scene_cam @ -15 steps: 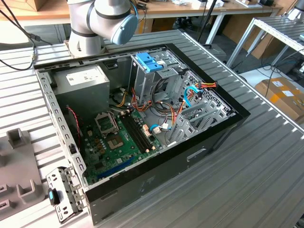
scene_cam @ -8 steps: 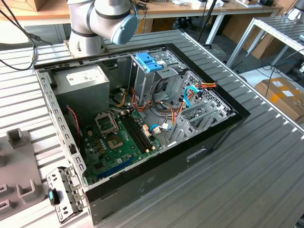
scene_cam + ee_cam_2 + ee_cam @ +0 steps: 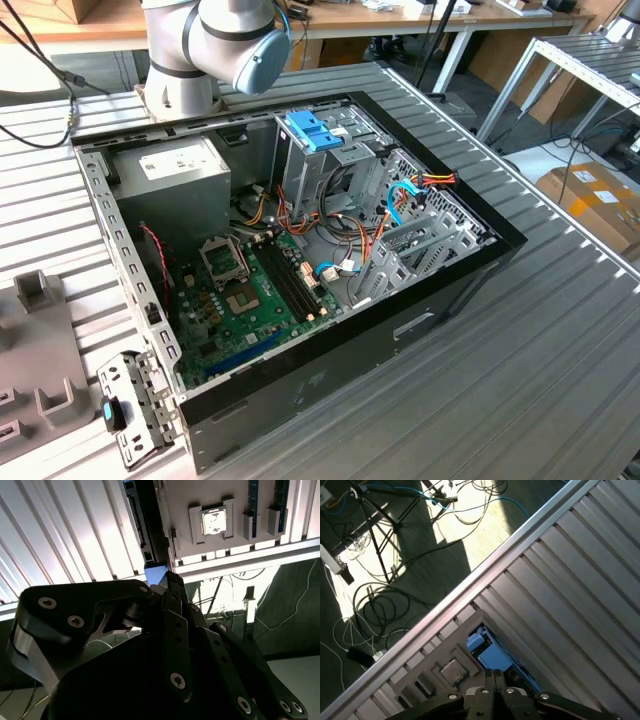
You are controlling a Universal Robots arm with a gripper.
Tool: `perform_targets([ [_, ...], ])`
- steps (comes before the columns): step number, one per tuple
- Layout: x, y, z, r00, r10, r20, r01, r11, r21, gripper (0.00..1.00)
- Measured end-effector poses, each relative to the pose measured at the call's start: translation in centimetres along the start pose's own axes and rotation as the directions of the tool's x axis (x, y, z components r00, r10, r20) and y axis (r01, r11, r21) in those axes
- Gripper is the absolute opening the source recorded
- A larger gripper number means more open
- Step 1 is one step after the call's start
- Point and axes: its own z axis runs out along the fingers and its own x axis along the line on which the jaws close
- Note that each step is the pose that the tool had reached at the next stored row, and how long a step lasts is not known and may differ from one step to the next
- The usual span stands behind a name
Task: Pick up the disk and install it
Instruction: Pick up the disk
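1. The disk (image 3: 495,656) is sitting on edge in a slot of the grey fixture tray (image 3: 420,677), just beside a square chip (image 3: 453,670). By my reading, the pick-up is not done yet.
2. In the open computer case (image 3: 330,350), mid-frame in the exterior view, the drive cage (image 3: 335,165) is standing under the blue latch (image 3: 312,130). Installing is still left to do.
3. The gripper (image 3: 495,674) is hanging right over the disk's blue end. Its pincer tips are looking pressed together, clamping nothing I can make out.
4. The arm (image 3: 215,40), top centre of the exterior view, is reaching out of frame. The wrist is pointing down at the tray near the edge of the table (image 3: 580,580).
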Motion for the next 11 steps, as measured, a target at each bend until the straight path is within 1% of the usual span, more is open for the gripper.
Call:
perform_targets([
  [1,0.00,0.00,0.00,0.9998,-0.022,-0.0008,0.022,0.9998,0.0006,0.11],
  [2,0.00,0.00,0.01,0.9984,-0.056,-0.0019,0.056,0.9984,0.0015,0.11],
  [3,0.00,0.00,0.01,0.9960,-0.090,-0.0031,0.090,0.9960,0.0024,0.11],
  [4,0.00,0.00,0.02,0.9904,-0.138,-0.0048,0.138,0.9904,0.0036,0.11],
  [5,0.00,0.00,0.04,0.9796,-0.201,-0.0069,0.201,0.9796,0.0056,0.11],
  [6,0.00,0.00,0.05,0.9718,-0.236,-0.0081,0.236,0.9718,0.0065,0.11],
  [8,0.00,0.00,0.06,0.9628,-0.270,-0.0095,0.270,0.9628,0.0073,0.11],
  [9,0.00,0.00,0.07,0.9561,-0.293,-0.0104,0.293,0.9561,0.0078,0.11],
  [10,0.00,0.00,0.07,0.9510,-0.309,-0.0110,0.309,0.9510,0.0081,0.11],
  [11,0.00,0.00,0.08,0.9392,-0.343,-0.0124,0.343,0.9392,0.0089,0.11],
])
